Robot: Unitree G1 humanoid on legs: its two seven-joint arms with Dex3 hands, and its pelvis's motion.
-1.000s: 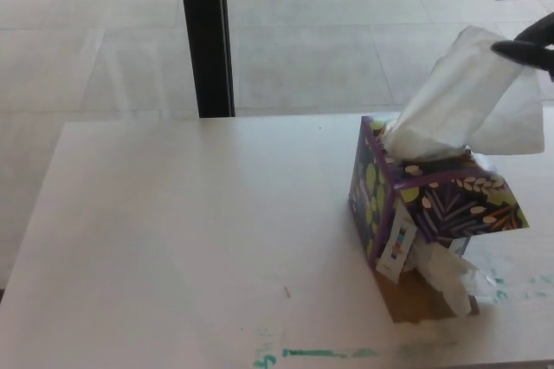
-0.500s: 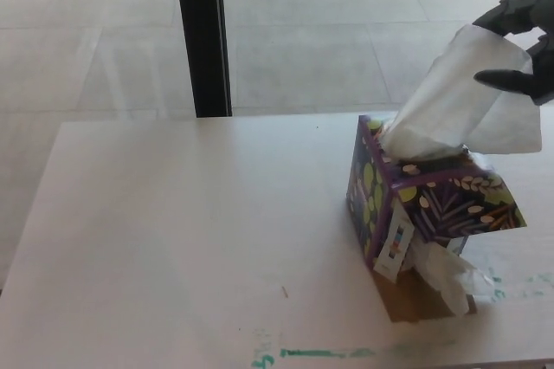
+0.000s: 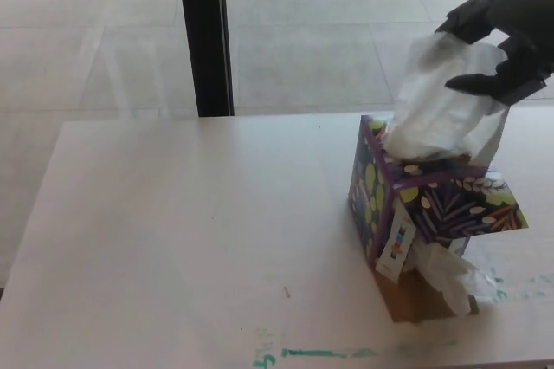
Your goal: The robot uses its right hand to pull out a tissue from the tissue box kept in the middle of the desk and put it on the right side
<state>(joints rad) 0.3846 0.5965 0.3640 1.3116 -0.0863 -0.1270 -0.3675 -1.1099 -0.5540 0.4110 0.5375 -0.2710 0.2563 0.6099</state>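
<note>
From the head view, the robot's black right hand [image 3: 502,48] was up at the top right, thumb and thick fingers still apart but closing around the upper part of a white, crumpled paper tissue [image 3: 441,100]. The tissue stood tall out of the slot of the purple cardboard tissue box with its pale leaf and dot pattern [image 3: 428,204], and its lower end was tucked inside the opening, so it was not yet free. The box sat on the pale wooden desk [image 3: 173,239], toward the right of the picture, with its near side lifted and something white and crumpled [image 3: 450,274] poking out beneath it; what that was could not be made out. Green marks [image 3: 329,352] ran along the desk's front edge. Behind the desk a black upright post [image 3: 204,31] stood against the grey tiled floor. The left hand did not show at all.

As for handling, this tissue looked feather-light, soft and limp, likely to tear if snatched and prone to drag the light box along with it. The sensible hold seemed to be exactly where the fingers sat, high on the bunched top, gathering several folds rather than a single thin corner. A smooth upward draw looked the safest way out before carrying it to the right side of the desk.
</note>
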